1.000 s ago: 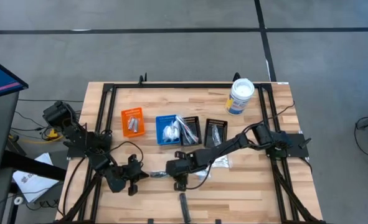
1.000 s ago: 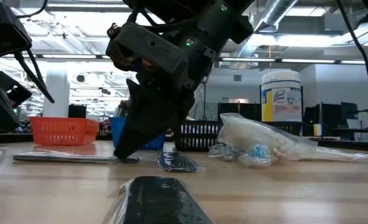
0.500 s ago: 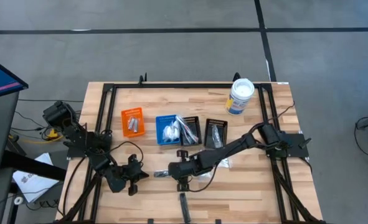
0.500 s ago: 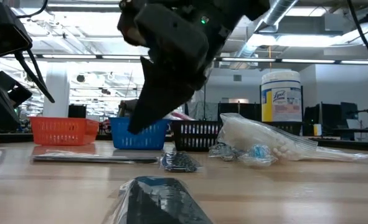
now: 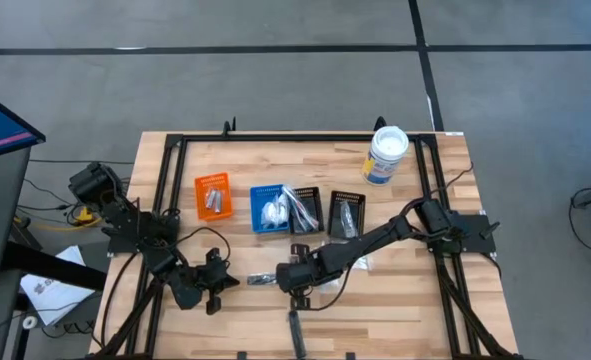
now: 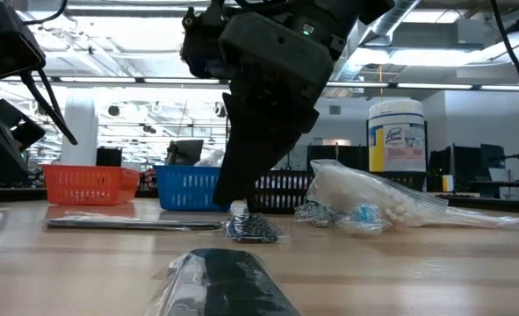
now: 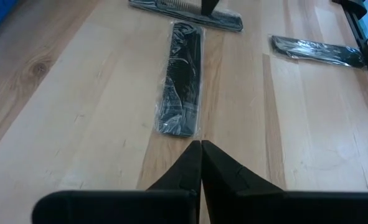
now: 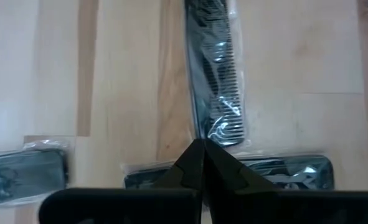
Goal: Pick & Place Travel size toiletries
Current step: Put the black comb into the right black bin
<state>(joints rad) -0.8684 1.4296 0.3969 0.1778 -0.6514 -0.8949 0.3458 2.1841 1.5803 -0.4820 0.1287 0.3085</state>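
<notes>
Writing shows only on the white tub, whose blue label reads "Lysol"; it stands at the far right of the wooden surface. Right tool hangs low over the surface's front middle, fingers pressed together, just above wrapped black combs. Left tool rests near the front left, fingers together too, another wrapped comb ahead of it. Silvery sachets lie in the orange bin, white packets in the blue bin, and a clear bag of toiletries sits right of centre.
</notes>
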